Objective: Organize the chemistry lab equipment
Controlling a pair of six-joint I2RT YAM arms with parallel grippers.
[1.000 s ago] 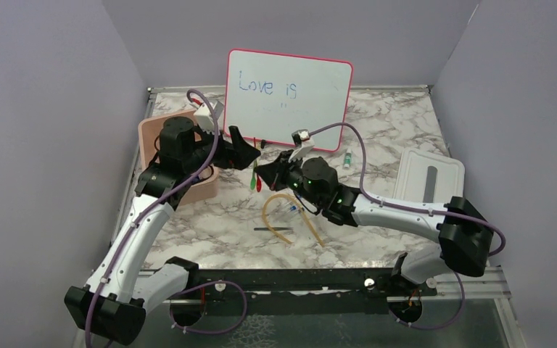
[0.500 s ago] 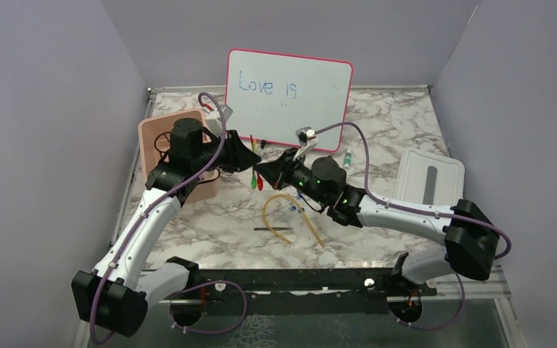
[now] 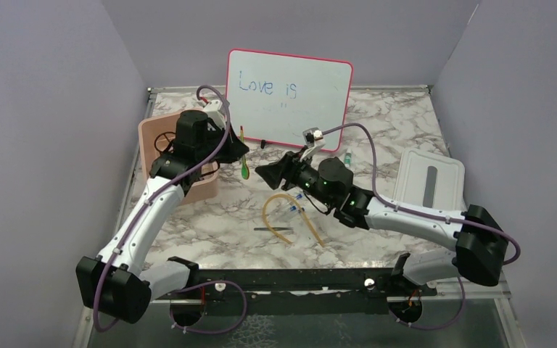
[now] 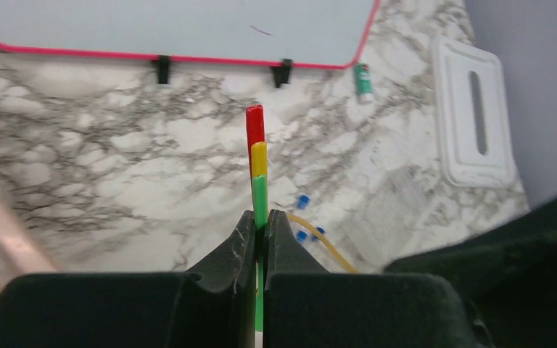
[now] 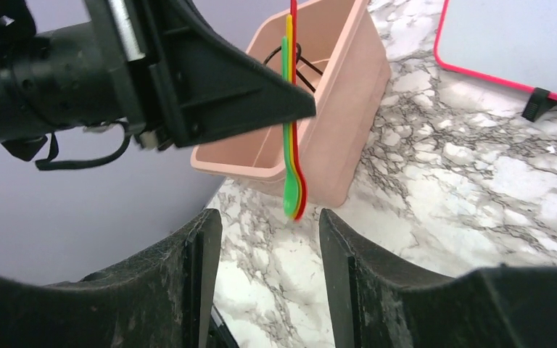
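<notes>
The left arm extends to just in front of the lower left corner of the pink-framed white whiteboard (image 3: 288, 90). The left gripper (image 3: 236, 149) is clamped on the stacked red, yellow and green plastic spoons (image 3: 244, 168). The right gripper (image 3: 262, 172) is below the whiteboard's lower edge, with its fingers spread and pointing at the left gripper.

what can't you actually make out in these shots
Pink bin contents: in the top view the left arm covers most of it; the right wrist view shows only some black wire.
Blue-capped tubes: blurred in the left wrist view, too small in the top view to count.
Spatulas: spoon ends hidden behind the left gripper in the left wrist view.
Whiteboard: cut off by that view's top edge.
</notes>
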